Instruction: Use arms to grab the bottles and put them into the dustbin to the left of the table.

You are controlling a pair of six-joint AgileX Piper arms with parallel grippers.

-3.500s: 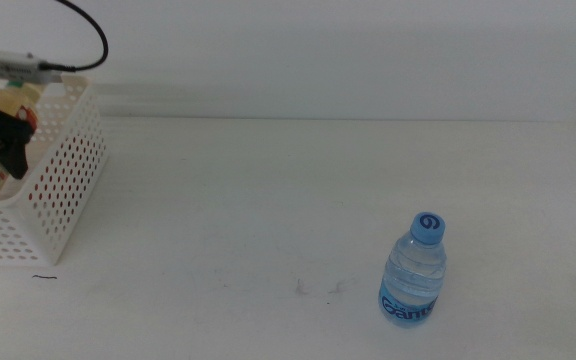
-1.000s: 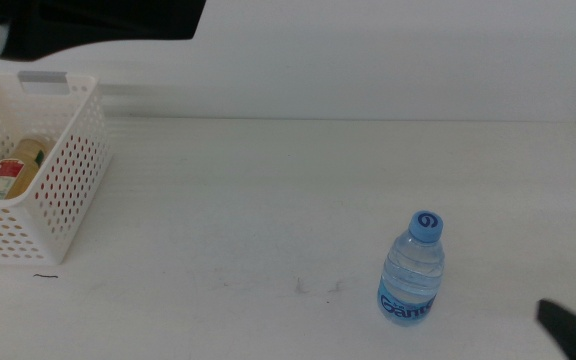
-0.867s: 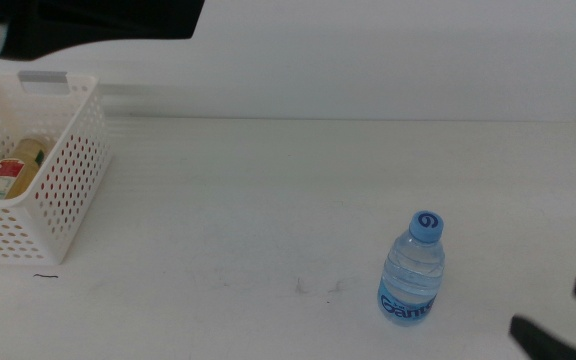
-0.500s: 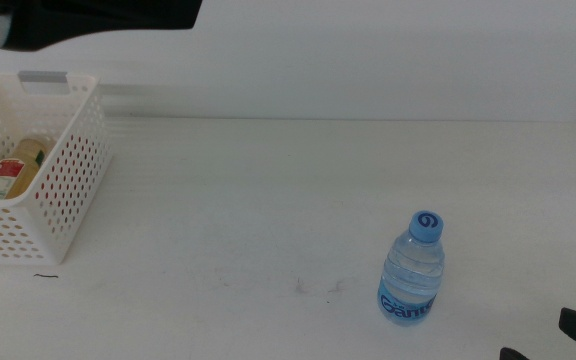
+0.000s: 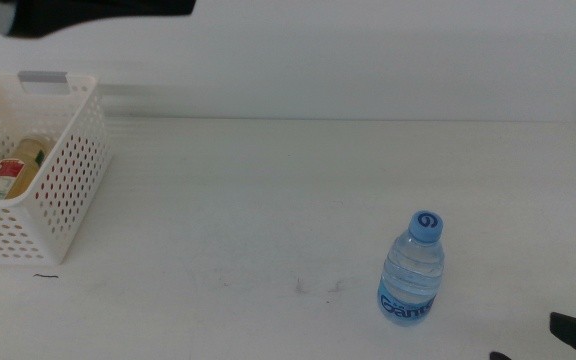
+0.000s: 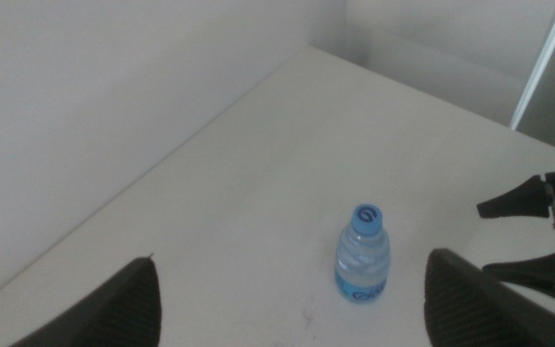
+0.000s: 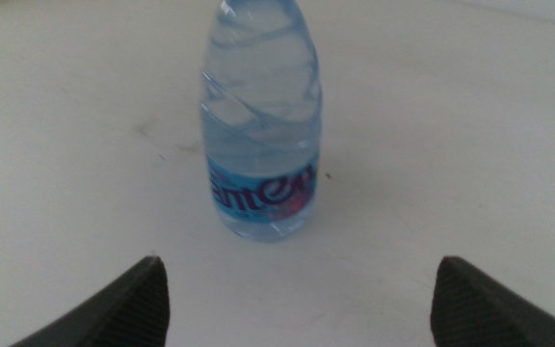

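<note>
A small water bottle (image 5: 413, 268) with a blue cap and blue label stands upright on the white table (image 5: 268, 200), right of centre. My right gripper (image 5: 524, 338) is open at the bottom right corner, a short way from the bottle. In the right wrist view the bottle (image 7: 263, 125) stands ahead of the right gripper (image 7: 299, 262), beyond its jaw tips. The left arm (image 5: 98, 8) hangs high at the top left, and the left gripper (image 6: 290, 262) is open and holds nothing. The white perforated dustbin (image 5: 63, 190) at the left holds a bottle of yellow liquid (image 5: 8, 170) lying down.
The left wrist view looks down on the water bottle (image 6: 362, 253) and the right gripper (image 6: 523, 236) beside it. A white wall runs behind the table. A short dark mark (image 5: 44, 276) lies in front of the dustbin.
The left gripper has left the dustbin, leaving the yellow bottle inside, and risen to the top of the view. The right gripper tips came in at the bottom right and shifted slightly.
</note>
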